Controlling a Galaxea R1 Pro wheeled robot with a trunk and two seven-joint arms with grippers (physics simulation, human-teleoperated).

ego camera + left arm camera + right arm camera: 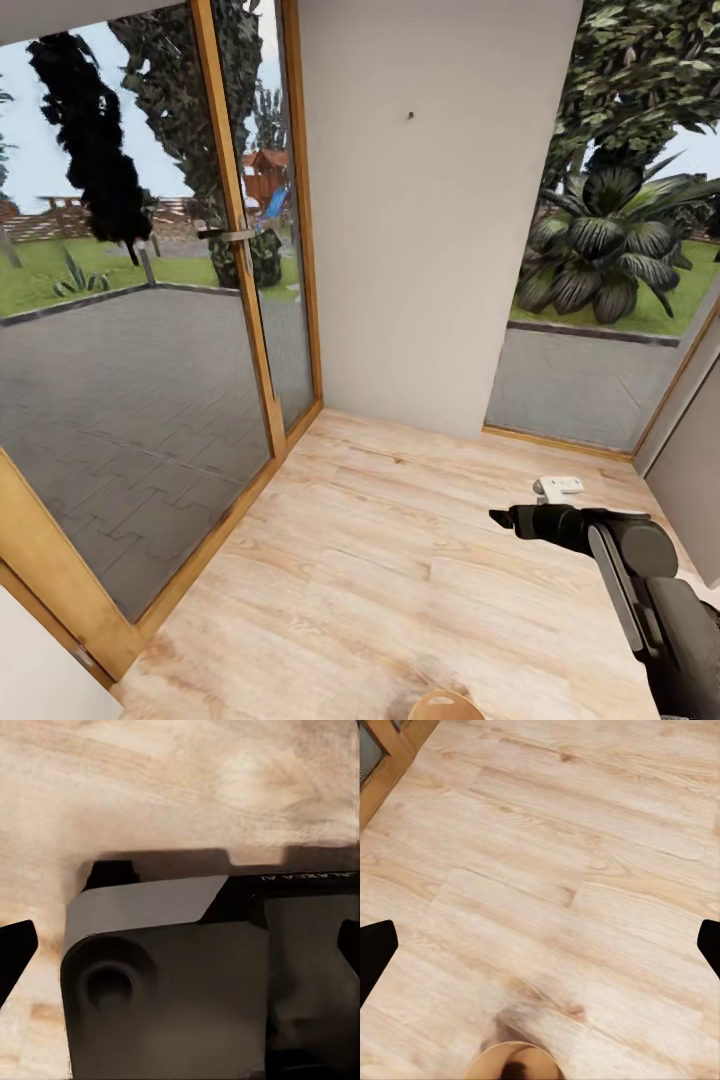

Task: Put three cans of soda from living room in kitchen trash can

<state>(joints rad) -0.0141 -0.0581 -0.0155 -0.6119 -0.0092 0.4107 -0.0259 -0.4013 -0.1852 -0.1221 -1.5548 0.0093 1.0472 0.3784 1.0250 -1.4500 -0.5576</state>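
Note:
The cans of soda are out of view. My right gripper (505, 518) reaches left over the wooden floor from the lower right, open and empty. In the right wrist view its fingertips (375, 952) stand wide apart above bare planks. A round tan rim (445, 705) pokes in at the bottom edge of the head view, and the same tan rim (514, 1061) lies below the right gripper. I cannot tell whether it is the tash can. My left gripper (180, 949) is open, close over a grey part of my own body (172, 975).
I face a room corner: a white wall (430, 200), a wood-framed glass door (240, 250) on the left, and another glass pane (600, 330) on the right, both looking onto a paved yard. A small white object (558, 487) near the right pane is part of my right arm.

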